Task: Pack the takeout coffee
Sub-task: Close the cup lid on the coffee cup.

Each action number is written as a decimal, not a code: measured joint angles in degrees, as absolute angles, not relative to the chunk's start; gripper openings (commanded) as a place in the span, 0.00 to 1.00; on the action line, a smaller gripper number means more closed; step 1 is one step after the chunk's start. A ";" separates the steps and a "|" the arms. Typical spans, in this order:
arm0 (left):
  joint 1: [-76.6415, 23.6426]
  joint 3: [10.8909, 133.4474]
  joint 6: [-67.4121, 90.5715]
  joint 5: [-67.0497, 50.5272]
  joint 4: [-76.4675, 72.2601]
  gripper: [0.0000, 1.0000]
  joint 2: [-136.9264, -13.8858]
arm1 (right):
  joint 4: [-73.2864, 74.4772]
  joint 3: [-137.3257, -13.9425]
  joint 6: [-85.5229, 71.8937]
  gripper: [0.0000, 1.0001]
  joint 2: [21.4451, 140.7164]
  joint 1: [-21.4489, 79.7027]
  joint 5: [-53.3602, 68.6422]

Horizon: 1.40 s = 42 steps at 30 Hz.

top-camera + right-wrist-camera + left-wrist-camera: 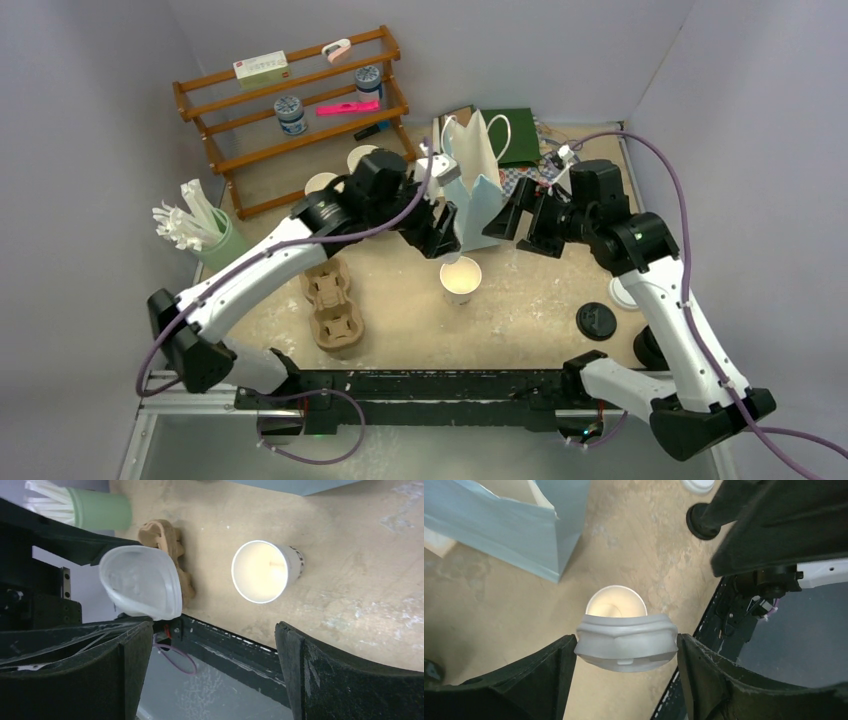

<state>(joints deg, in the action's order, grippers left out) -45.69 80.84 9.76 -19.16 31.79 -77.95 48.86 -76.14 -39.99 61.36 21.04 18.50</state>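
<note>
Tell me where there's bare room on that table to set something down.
Bare table lies between the open cup and the black lid, and between that cup and the cardboard carrier. The back is crowded: paper bag, spare cups, shelf.

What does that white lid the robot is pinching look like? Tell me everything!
The white lid is thin, slightly see-through plastic with a raised rim and stepped top. The left gripper squeezes it by its edges, so it bows a little. It hangs in the air above the open cream cup, not touching it. Only the two black fingers touch it.
</note>
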 measured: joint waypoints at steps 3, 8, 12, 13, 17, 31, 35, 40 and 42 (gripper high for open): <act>-46.76 85.69 12.67 -18.44 38.22 0.55 -84.36 | 49.78 -75.11 -39.81 0.93 60.49 21.04 16.64; -47.97 89.45 17.80 -16.84 44.40 0.55 -92.03 | 50.63 -74.11 -39.81 0.93 59.37 21.04 14.85; -48.80 91.44 22.20 -14.70 47.72 0.55 -95.83 | 50.96 -73.63 -39.83 0.93 58.30 21.04 13.93; -48.99 92.12 23.18 -14.11 48.47 0.55 -96.64 | 51.03 -73.58 -39.81 0.93 58.04 21.04 13.74; -50.39 96.57 26.04 -11.22 51.77 0.57 -100.36 | 51.20 -73.52 -39.81 0.93 57.28 21.04 12.73; -54.89 104.05 30.28 -2.39 60.05 0.70 -108.38 | 51.75 -64.55 -38.33 0.93 52.40 21.04 9.96; -54.81 104.57 30.94 -1.48 60.55 0.72 -108.38 | 51.88 -63.99 -38.33 0.93 51.83 21.04 9.96; -54.81 104.77 31.00 -1.45 60.36 0.73 -108.47 | 51.86 -63.90 -38.24 0.93 51.64 21.04 9.96; -54.81 105.27 31.00 -1.48 60.29 0.73 -108.79 | 51.83 -63.59 -37.93 0.93 51.64 21.04 9.96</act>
